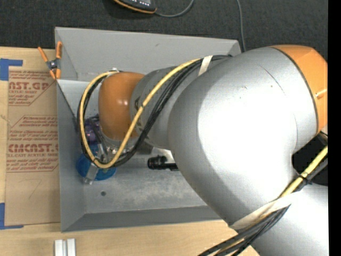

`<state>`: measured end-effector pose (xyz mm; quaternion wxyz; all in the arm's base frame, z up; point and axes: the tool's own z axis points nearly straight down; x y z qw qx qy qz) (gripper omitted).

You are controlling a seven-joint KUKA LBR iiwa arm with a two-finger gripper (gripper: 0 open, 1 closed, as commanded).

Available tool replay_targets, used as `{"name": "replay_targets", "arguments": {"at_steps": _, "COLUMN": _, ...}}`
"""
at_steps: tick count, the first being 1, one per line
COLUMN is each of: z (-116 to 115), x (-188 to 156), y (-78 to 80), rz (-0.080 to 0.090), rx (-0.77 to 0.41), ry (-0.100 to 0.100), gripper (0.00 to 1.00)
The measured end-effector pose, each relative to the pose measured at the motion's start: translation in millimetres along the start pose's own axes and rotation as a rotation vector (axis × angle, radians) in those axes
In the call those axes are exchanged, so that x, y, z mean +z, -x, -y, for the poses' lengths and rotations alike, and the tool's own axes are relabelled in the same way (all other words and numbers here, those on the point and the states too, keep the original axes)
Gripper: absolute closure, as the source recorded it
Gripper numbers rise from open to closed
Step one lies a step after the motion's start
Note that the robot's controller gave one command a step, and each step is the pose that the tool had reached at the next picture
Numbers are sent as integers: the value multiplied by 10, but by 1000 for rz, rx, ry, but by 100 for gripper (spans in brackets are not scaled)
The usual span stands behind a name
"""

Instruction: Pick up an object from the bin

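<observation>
1. A blue, rounded object point(90, 168) lies against the left wall of the grey metal bin point(139, 197), near its lower-left corner.
2. The end effector point(105, 154) is just above it, under the arm's orange cover; I cannot tell whether it is apart or together.
3. A purple item point(92, 132) lies further up that wall.
4. A small black piece point(160, 163) lies mid-bin.

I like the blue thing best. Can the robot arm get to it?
Probably yes. The blue thing lies on the bin floor by the view's left wall, just beside the arm's orange wrist, with the gripper's metal parts and the arm's cables showing over it. The near wall may crowd it.
</observation>
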<state>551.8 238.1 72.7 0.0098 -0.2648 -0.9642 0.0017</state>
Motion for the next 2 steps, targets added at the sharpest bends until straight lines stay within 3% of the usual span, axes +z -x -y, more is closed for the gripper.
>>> {"name": "replay_targets", "arguments": {"at_steps": 1, "z": 11, "x": -27, "y": -4, "rz": 1, "rx": 0, "ry": -1, "gripper": 100}}
{"name": "replay_targets", "arguments": {"at_steps": 2, "z": 26, "x": -284, "y": -15, "rz": -1, "rx": 0, "ry": -4, "gripper": 100}}
